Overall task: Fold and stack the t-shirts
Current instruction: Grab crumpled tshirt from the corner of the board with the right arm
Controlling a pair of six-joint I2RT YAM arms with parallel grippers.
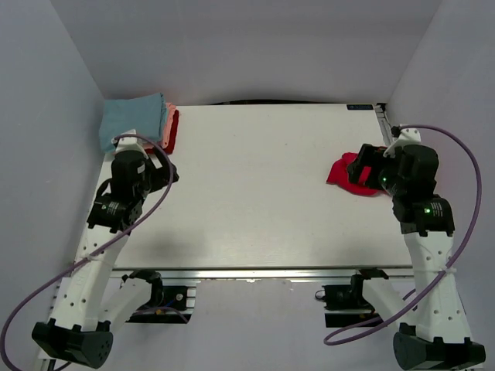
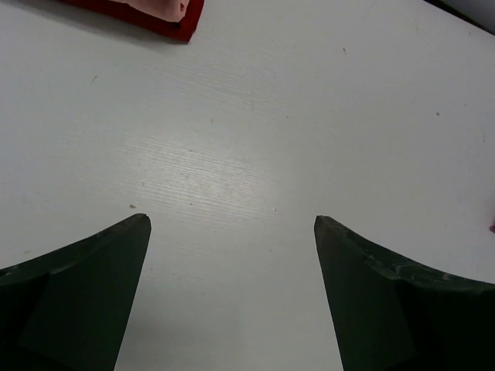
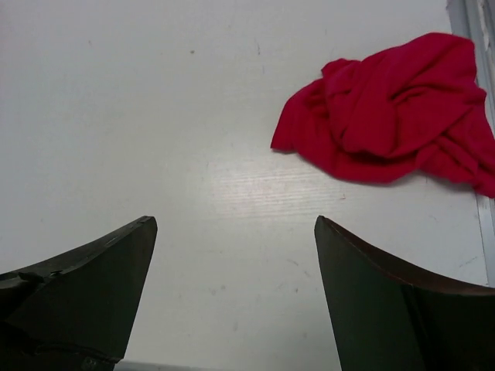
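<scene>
A crumpled bright red t-shirt (image 1: 341, 171) lies near the table's right edge; it also shows in the right wrist view (image 3: 390, 108), ahead and to the right of my fingers. A stack of folded shirts sits at the far left corner: light blue (image 1: 131, 117) on top, salmon-pink (image 1: 168, 122) and red (image 1: 175, 133) below. Its red and pink corner shows in the left wrist view (image 2: 155, 15). My left gripper (image 2: 232, 218) is open and empty above bare table, just in front of the stack (image 1: 165, 171). My right gripper (image 3: 236, 219) is open and empty, over the red shirt's near side (image 1: 365, 166), partly hiding it.
The white table (image 1: 263, 201) is enclosed by pale walls at the back and both sides. A metal rail (image 3: 486, 162) runs along the table's right edge, beside the red shirt. Purple cables loop from both arms.
</scene>
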